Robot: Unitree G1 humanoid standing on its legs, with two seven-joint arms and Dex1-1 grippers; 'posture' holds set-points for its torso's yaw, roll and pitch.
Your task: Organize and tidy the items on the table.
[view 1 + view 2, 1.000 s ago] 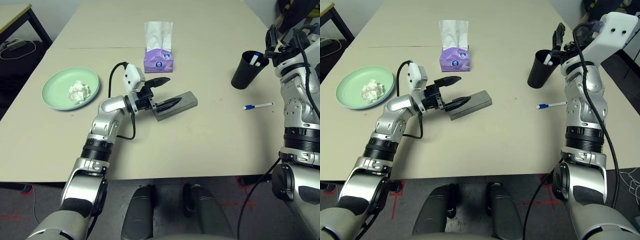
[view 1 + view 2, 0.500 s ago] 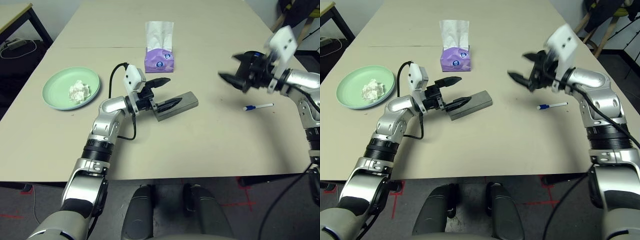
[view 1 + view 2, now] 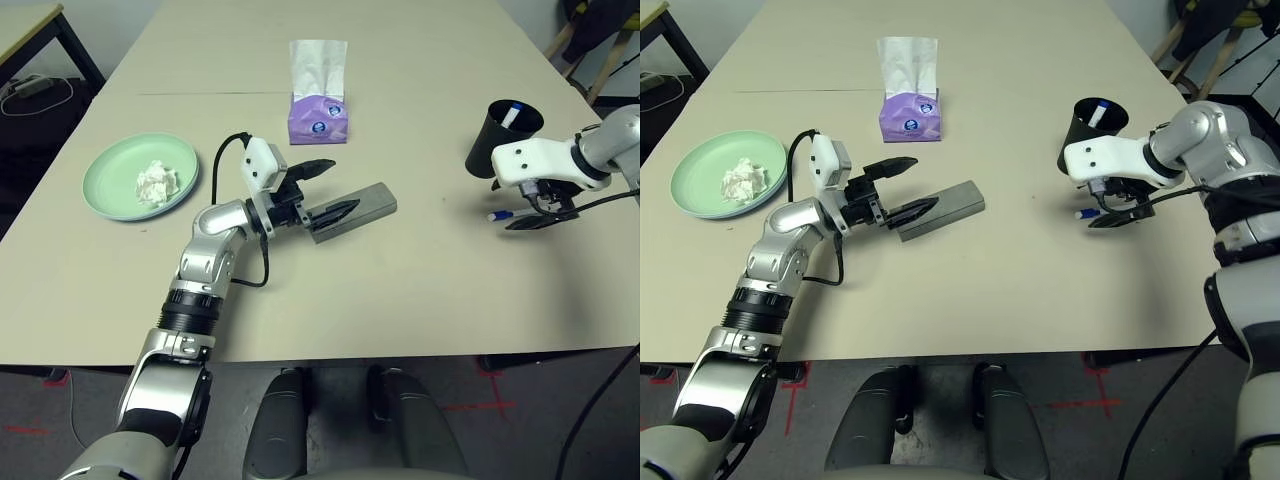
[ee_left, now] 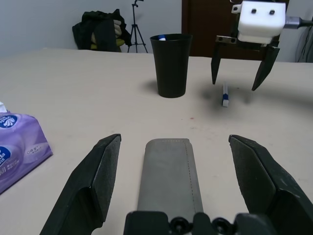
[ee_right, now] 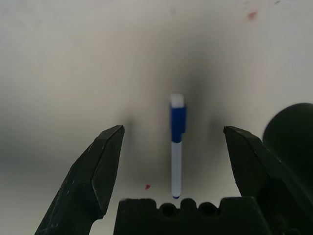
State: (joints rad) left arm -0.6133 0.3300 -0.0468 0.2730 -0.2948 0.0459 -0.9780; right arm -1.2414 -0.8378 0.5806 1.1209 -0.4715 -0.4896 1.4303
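Two spread fingers (image 5: 98,166) above pen (image 5: 177,142)

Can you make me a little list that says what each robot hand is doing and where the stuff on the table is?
left end effector: open, fingers either side of the grey glasses case
right end effector: open, pointing down over the white and blue pen, not touching it
black cup: upright beside the pen, another pen inside
green plate: holds a crumpled tissue
purple tissue box: behind the case
table: pale beige
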